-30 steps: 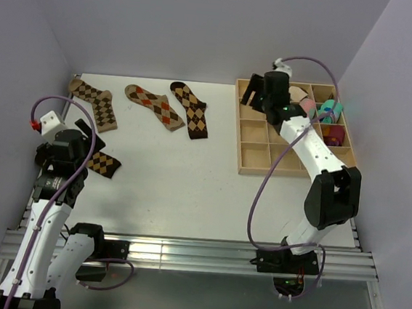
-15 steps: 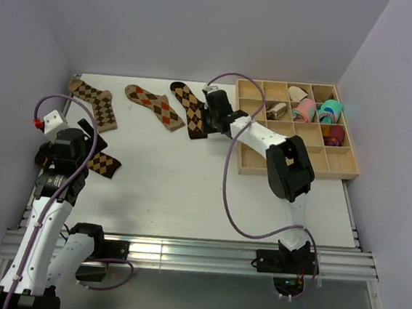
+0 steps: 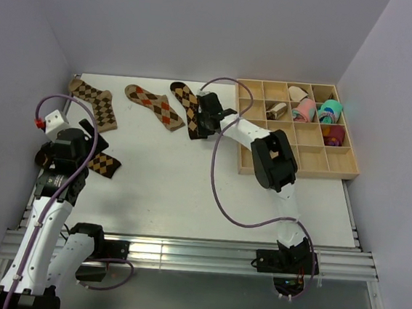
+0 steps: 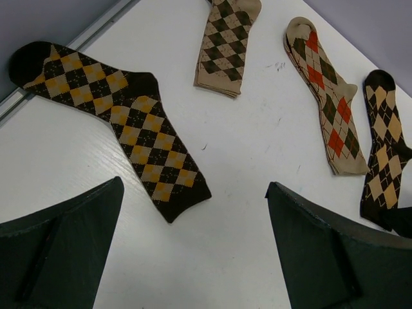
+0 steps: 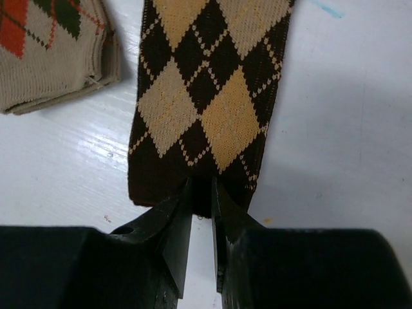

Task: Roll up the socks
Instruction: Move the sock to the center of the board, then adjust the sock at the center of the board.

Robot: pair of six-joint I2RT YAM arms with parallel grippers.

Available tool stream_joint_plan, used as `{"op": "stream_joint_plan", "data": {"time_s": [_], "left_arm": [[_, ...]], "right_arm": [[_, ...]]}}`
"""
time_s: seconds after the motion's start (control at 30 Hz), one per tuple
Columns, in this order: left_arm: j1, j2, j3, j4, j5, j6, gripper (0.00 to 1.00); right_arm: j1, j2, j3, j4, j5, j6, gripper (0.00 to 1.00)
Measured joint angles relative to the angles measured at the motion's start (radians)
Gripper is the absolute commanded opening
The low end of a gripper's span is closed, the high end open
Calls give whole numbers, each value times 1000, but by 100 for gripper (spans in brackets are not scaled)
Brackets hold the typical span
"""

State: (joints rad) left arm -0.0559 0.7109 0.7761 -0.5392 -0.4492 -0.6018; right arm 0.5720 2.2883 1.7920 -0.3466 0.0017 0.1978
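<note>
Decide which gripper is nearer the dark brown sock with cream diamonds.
Right. The right gripper is pinching the cuff edge of the dark brown sock with cream diamonds; the left gripper hangs open far to the left, above the orange-diamond sock.

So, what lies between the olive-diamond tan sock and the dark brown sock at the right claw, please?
The tan sock with red diamonds, shown in the top external view.

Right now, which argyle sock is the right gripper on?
The dark brown sock with tan diamonds, the one nearest the wooden tray. The right gripper pinches its cuff edge; no other sock is held.
</note>
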Motion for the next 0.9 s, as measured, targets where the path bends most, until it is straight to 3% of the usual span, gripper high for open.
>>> {"op": "stream_joint_plan", "data": {"time_s": [0.17, 0.4, 0.67, 0.9], "left_arm": [[0, 3, -4, 4, 20, 7, 99], [0, 54, -4, 13, 85, 16, 100], [0, 234, 16, 19, 208, 23, 100], [-1, 426, 147, 19, 320, 3, 98]], "right_arm": [[1, -16, -55, 17, 18, 70, 22], [56, -196, -333, 56, 54, 188, 22], [253, -369, -559, 53, 29, 299, 37], [336, -441, -611, 39, -55, 300, 38]]}}
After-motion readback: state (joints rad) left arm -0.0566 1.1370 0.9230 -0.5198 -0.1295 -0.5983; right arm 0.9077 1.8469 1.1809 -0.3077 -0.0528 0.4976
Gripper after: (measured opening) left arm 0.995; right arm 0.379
